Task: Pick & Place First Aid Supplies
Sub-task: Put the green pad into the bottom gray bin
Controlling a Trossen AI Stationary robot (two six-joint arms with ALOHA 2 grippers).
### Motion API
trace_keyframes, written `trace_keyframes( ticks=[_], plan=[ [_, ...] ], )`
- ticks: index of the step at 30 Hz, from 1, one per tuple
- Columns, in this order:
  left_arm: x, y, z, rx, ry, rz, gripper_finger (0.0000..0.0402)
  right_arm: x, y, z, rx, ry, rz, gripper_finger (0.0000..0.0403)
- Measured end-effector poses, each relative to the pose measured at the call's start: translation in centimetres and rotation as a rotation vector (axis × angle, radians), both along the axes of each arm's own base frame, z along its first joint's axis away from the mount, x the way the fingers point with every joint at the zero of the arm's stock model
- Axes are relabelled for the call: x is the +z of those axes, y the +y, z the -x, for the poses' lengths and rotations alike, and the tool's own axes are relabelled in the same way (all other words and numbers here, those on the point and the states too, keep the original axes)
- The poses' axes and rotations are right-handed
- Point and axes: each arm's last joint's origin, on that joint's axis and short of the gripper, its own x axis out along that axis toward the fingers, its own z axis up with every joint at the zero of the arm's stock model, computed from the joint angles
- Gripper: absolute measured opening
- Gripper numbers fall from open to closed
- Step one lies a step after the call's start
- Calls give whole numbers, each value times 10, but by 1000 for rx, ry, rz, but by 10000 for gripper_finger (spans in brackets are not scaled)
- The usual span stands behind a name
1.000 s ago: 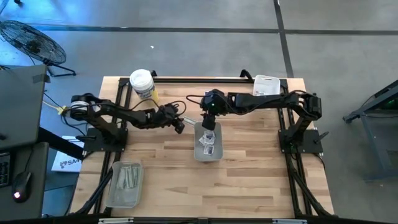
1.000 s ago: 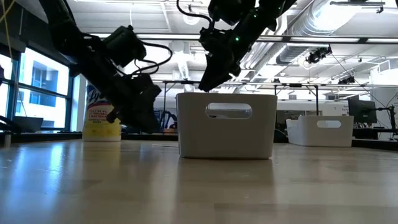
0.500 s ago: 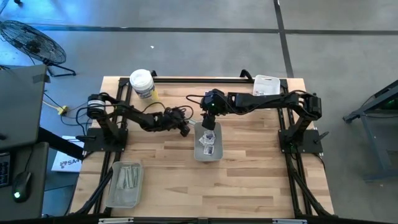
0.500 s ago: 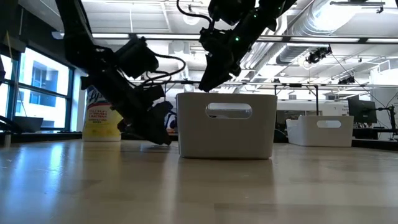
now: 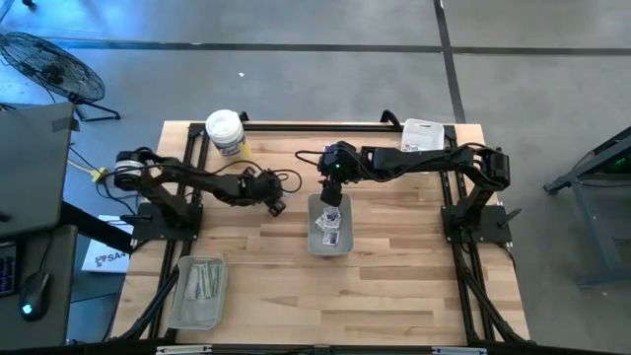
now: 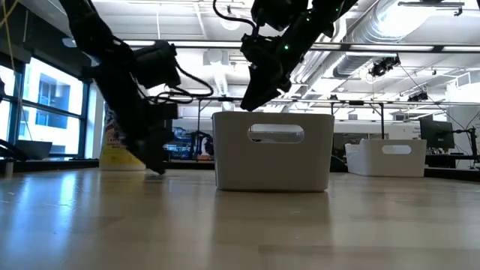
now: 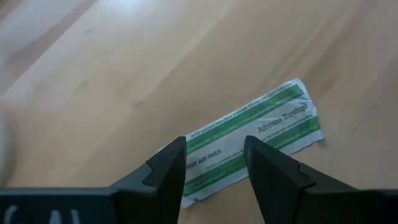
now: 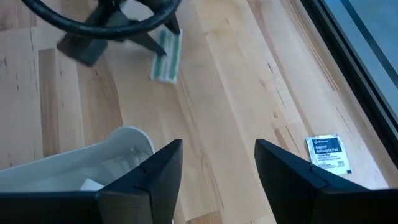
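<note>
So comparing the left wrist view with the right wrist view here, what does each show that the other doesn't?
Only the left wrist view shows the print on the green-striped bandage strip, lying flat on the wooden table, with the open left gripper right over it, a finger on either side.

Only the right wrist view shows the open right gripper, the rim of a white bin under it, and a square white packet with blue print lying apart on the wood.

Both show the same bandage strip, seen farther off in the right wrist view, and the same tabletop.
</note>
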Motion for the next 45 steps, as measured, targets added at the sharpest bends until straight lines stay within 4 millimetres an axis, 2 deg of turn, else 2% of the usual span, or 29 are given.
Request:
trace_keyframes(
  ticks=[4, 8, 13, 16, 20, 34, 39, 42, 45],
  plan=[
    [14, -5, 13, -44, 64, -34, 162, 0, 0, 0, 2, 1, 3, 195],
    [32, -16, 11, -85, -30, -79, 162, 0, 0, 0, -5, 5, 12, 195],
    [36, -36, 6, -142, -103, -114, 162, -4, 0, 2, -17, 26, 23, 195],
    [30, -47, 1, -177, -178, -125, 162, -4, -1, 2, -18, 27, 25, 195],
    [18, -48, 0, -128, -240, -113, 162, -4, 0, 3, -17, 30, 24, 195],
    [-11, -46, -5, -60, -223, -139, 162, -6, 1, 4, -10, 56, 15, 195],
    [-14, -45, -4, -24, -213, -150, 161, -7, 1, 5, -9, 67, 12, 195],
    [-14, -45, -4, -25, -212, -146, 140, -7, 1, 5, -9, 67, 12, 195],
    [-15, -44, -3, 3, -209, -133, 95, -7, 1, 5, -10, 67, 12, 195]
  ],
)
